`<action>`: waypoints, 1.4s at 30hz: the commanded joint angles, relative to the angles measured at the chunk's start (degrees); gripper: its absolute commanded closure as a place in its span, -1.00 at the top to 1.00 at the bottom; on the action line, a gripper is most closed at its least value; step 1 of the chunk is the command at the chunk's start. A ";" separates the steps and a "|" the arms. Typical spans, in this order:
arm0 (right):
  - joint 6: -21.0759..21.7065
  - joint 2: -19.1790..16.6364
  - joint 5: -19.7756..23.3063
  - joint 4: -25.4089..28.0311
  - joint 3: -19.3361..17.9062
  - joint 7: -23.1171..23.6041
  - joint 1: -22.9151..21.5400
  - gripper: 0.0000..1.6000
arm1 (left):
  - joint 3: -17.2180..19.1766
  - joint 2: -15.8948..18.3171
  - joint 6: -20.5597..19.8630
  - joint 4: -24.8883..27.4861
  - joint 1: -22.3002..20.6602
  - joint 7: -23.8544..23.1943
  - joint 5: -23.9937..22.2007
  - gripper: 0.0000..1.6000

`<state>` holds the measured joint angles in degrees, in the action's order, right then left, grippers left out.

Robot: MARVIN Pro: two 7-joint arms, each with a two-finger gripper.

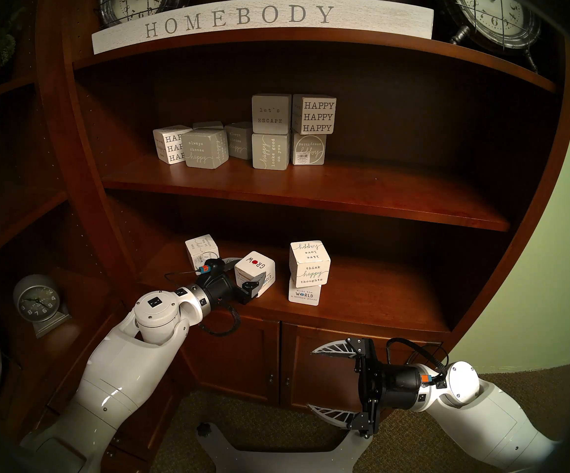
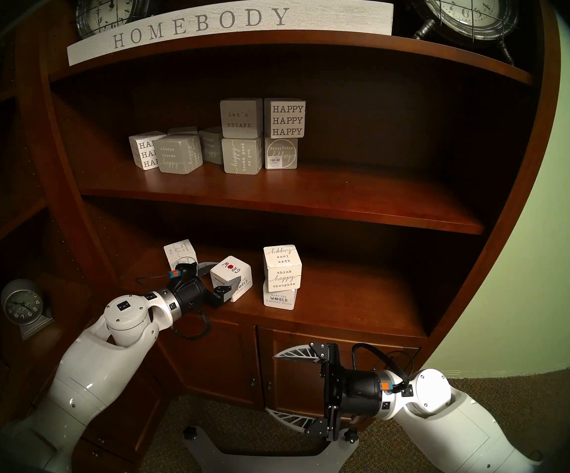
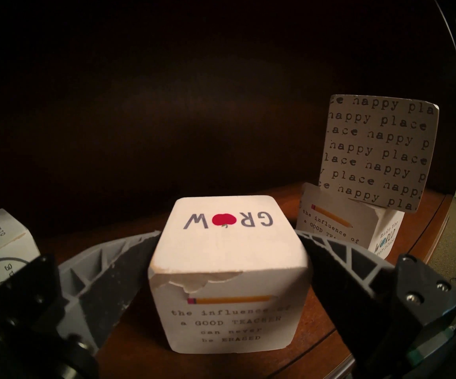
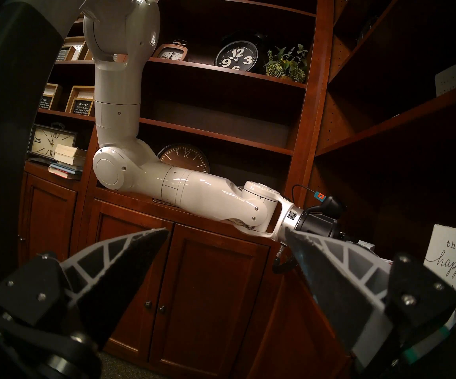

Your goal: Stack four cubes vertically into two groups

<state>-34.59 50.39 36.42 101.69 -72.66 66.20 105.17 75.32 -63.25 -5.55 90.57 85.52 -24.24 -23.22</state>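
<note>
Open around the GROW cube (image 3: 229,271), my left gripper (image 3: 228,263) has a finger by each side face, the word facing up, so the block should stay square when lifted. Whether it is off the lower shelf (image 1: 362,301) I cannot tell. Just to the gripper's left, slightly behind, sits the barcode cube (image 1: 201,254), free on top, my likely base. Farther ahead to its right, the think happy thoughts cube (image 1: 309,267) already rests on the WORLD cube (image 1: 304,295). My right gripper (image 1: 324,383) hangs wide apart, holding nothing, below the shelf.
</note>
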 commanded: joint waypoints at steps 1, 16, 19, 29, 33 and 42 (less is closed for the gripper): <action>0.16 0.18 0.52 0.66 0.01 -0.10 0.12 1.00 | 0.36 -0.20 0.73 -0.02 -0.99 -0.64 -0.44 1.00; 0.25 0.33 0.47 0.66 -0.14 0.05 0.18 1.00 | 0.41 -0.32 0.70 -0.34 -1.17 -1.25 -0.12 -0.17; 0.26 0.35 0.47 0.66 -0.16 0.07 0.19 1.00 | 0.42 -0.36 0.75 -0.39 -1.17 -1.24 -0.07 -0.47; 0.30 0.45 0.43 0.65 -0.26 0.17 0.22 1.00 | 1.23 0.11 2.06 1.49 -0.19 -1.08 0.22 -1.00; 0.31 0.50 0.40 0.63 -0.29 0.21 0.22 1.00 | 1.99 0.70 1.81 3.76 0.78 -0.68 0.22 -1.00; 0.34 0.59 0.36 0.61 -0.37 0.31 0.24 1.00 | 4.23 1.58 1.98 9.50 3.81 1.63 0.15 -1.00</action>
<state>-34.36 50.82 36.36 101.67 -73.07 66.59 105.33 77.34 -62.24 -4.64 94.38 87.88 -24.06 -22.78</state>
